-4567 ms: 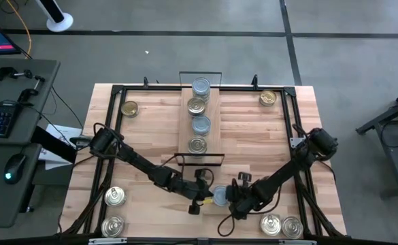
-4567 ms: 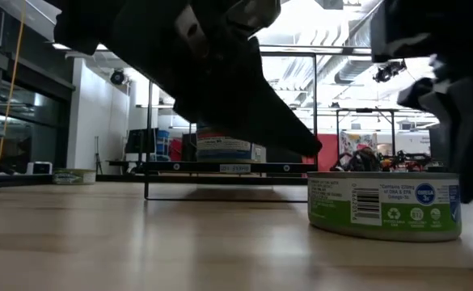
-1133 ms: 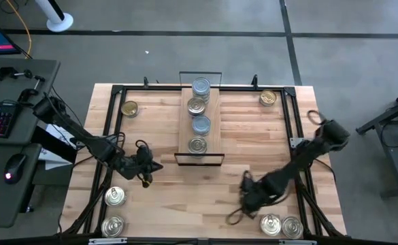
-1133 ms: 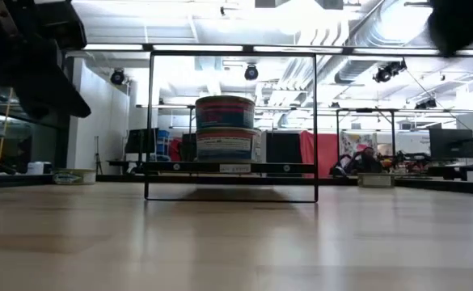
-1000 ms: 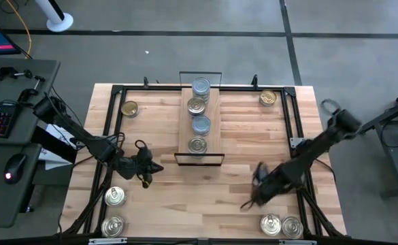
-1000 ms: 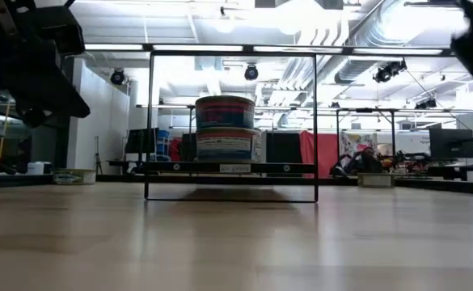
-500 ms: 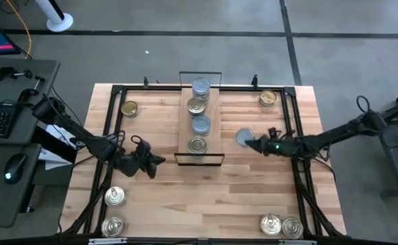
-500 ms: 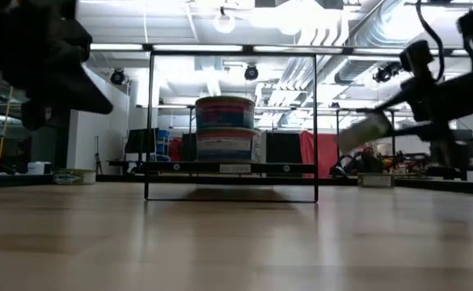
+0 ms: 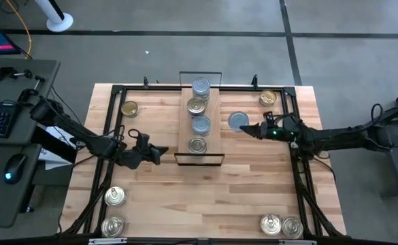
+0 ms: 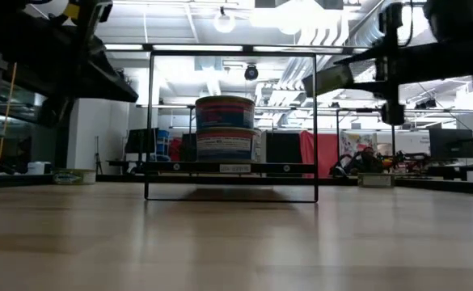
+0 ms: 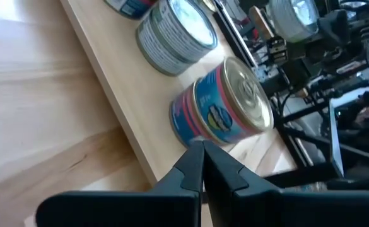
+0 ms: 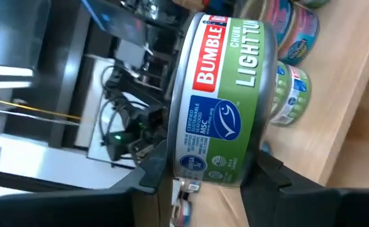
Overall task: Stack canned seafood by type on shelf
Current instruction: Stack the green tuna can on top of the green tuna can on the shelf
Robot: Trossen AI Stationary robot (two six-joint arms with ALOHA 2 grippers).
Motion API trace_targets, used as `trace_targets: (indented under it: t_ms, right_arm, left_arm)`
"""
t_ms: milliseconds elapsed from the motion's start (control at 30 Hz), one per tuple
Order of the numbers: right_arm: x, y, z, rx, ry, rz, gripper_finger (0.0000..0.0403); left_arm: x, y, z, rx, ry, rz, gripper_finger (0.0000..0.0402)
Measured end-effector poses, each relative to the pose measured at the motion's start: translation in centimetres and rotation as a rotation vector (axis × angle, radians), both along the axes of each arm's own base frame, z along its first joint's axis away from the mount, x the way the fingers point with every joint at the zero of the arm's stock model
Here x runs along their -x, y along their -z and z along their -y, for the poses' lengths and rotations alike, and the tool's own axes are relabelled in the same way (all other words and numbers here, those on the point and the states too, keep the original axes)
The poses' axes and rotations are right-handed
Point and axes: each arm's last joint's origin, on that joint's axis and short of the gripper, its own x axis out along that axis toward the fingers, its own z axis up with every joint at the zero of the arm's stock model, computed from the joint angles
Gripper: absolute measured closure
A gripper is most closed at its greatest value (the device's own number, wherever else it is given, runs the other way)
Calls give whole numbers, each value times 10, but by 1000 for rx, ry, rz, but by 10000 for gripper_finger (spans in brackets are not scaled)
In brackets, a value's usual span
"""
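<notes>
right hand [image 9: 247, 127] clamped on green-label tuna can [image 12: 225, 101] | shelf [image 9: 200, 146] just ahead | risk: slips or topples stacks | left hand [image 9: 159, 152] fingers together, idle

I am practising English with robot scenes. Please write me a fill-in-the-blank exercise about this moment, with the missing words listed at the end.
1. The right gripper holds a tin with a ___ label.
2. On the shelf, seen from above, the tins stand in ___ spots in a row.
3. The left gripper is shut and holds ___.
4. The held tin is ___ the table, not resting on it.

Missing words: green; four; nothing; above
</notes>
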Motion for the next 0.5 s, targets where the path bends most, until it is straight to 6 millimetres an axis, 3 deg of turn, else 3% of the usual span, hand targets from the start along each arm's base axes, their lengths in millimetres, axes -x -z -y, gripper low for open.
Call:
trace_targets:
  t_ms: [133, 333, 500]
  right_arm:
    - [-15, 6, 11, 2, -49, -68, 292]
    - [-41, 10, 30, 21, -75, -24, 292]
    - [-72, 16, 40, -22, -117, -46, 292]
  left_arm:
    - [-2, 0, -5, -2, -26, 1, 401]
    - [-4, -1, -10, -39, -23, -15, 401]
    - [-4, 0, -10, -36, 3, -26, 401]
